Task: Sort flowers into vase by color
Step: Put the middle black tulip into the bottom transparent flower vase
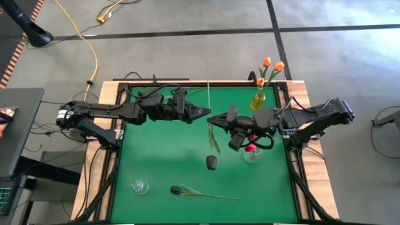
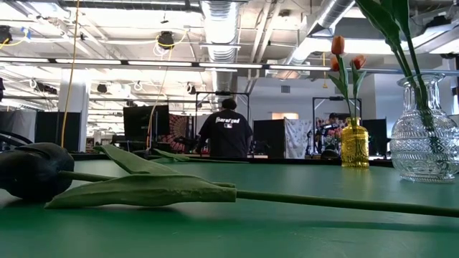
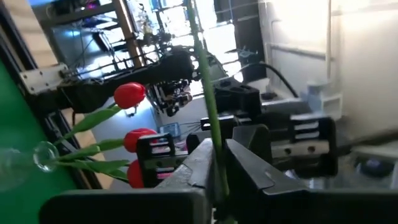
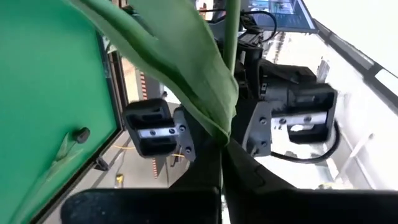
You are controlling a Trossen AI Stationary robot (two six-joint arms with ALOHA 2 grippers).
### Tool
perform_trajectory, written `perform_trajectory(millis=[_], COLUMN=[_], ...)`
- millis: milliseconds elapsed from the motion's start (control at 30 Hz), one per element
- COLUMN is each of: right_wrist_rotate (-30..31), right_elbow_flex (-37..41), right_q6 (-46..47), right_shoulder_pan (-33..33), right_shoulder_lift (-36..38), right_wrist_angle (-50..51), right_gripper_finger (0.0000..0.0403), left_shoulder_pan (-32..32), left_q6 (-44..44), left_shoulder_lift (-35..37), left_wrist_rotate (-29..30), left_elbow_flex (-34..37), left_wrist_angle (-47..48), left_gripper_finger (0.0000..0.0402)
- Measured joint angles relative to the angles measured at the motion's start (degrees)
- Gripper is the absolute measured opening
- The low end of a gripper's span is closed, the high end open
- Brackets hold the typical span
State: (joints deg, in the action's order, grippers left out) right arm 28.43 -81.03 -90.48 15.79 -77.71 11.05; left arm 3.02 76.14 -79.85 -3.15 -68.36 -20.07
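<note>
Handover at frame centre: left gripper [image 1: 208, 114] and right gripper [image 1: 212, 119] both clamping the dark tulip [image 1: 212, 162] stem, so it's passing across for vasing.

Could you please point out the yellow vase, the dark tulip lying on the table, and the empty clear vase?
Yellow vase [image 1: 257, 100]: high view, on its body.
Dark tulip lying on the table [image 1: 177, 189]: high view, on its head.
Empty clear vase [image 1: 139, 186]: high view, on its glass body.
</note>
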Motion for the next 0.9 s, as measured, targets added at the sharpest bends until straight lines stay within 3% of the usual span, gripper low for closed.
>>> perform_trajectory(millis=[267, 433, 567, 700, 900], right_wrist_rotate=[0.2, 0.3, 3.1, 4.5, 0.0], right_elbow_flex=[0.0, 0.0, 0.0, -0.6, -4.7], right_q6=[7.7, 12.3, 15.9, 32.3, 60.8], right_shoulder_pan=[-0.1, -0.1, 0.0, -1.0, -5.3], right_shoulder_lift=[0.0, 0.2, 1.4, 2.9, 4.7], right_wrist_angle=[-0.2, 0.2, -0.7, -1.9, 1.2], right_gripper_finger=[0.0026, 0.0026, 0.0026, 0.0026, 0.0026], left_shoulder_pan=[4.0, 7.9, 11.2, 10.1, 3.3], left_q6=[-17.6, -25.8, -36.0, -51.9, -71.3], left_shoulder_lift=[1.1, 4.5, 8.0, 10.4, 10.4], left_wrist_rotate=[-8.9, -8.6, -6.7, -1.5, 2.0], left_elbow_flex=[0.0, 0.0, -0.1, -0.1, 0.0], left_wrist_angle=[-0.5, 1.8, 13.7, 20.9, 17.6], left_gripper_finger=[0.0126, 0.0176, 0.0193, 0.0195, 0.0195])
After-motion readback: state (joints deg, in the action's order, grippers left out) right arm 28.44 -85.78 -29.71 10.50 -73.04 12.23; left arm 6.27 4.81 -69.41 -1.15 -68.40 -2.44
